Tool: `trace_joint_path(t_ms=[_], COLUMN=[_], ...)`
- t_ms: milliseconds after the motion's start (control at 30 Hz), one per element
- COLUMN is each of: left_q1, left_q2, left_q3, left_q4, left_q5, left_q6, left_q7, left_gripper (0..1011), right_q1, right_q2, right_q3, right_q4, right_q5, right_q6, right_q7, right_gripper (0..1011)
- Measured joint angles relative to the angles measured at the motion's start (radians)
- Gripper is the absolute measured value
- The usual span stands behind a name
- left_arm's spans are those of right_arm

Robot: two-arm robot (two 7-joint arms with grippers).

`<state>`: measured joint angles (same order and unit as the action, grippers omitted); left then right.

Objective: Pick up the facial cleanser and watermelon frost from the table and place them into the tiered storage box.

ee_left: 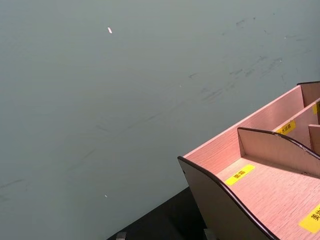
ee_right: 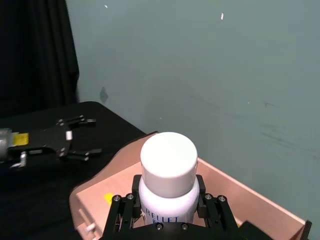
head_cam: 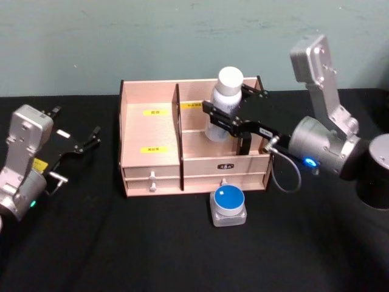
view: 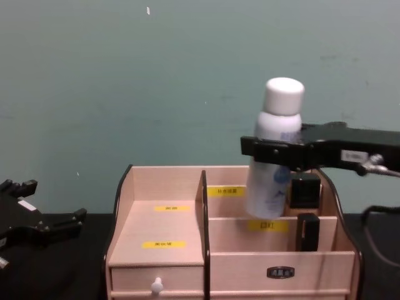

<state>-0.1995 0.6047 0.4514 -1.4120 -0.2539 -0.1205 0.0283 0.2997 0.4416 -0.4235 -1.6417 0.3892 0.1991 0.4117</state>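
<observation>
The facial cleanser (head_cam: 226, 91), a white bottle with a white cap, hangs slightly tilted over the back right compartment of the tiered storage box (head_cam: 152, 131). My right gripper (head_cam: 228, 114) is shut on its body, reaching in from the right. In the chest view the facial cleanser (view: 279, 112) has its base down at the rear tier of the tiered storage box (view: 164, 232), held by the right gripper (view: 274, 150). The watermelon frost (head_cam: 229, 205), a small clear jar with a blue lid, stands on the table just in front of the box. My left gripper (head_cam: 78, 137) rests open at the far left.
Black cloth covers the table, and a teal wall stands close behind the box. The box's left compartments (ee_left: 265, 185) hold nothing. Three small drawers with white knobs (head_cam: 152, 182) face the front.
</observation>
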Motion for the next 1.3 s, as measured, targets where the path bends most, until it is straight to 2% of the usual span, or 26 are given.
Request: trace_joint_path(t_ms=[200,533,1300], left_q1=[0.0,0.0,0.0], left_q2=[0.0,0.0,0.0], left_q3=[0.0,0.0,0.0], left_q4=[0.0,0.0,0.0], left_q5=[0.0,0.0,0.0], left_q6=[0.0,0.0,0.0], left_q7=[0.0,0.0,0.0], left_gripper=[1001,1001,1001], right_q1=[0.08,0.148,0.201], right_q2=[-0.06,-0.118,-0.173], right_q3=[-0.032,-0.055,-0.054], right_q4=[0.1,0.209,0.345], right_q5=[-0.028,-0.068,-0.103], right_q6=[0.0,-0.006,-0.048], right_q7=[-0.014,-0.027,0.001], right_gripper=[596,596,596])
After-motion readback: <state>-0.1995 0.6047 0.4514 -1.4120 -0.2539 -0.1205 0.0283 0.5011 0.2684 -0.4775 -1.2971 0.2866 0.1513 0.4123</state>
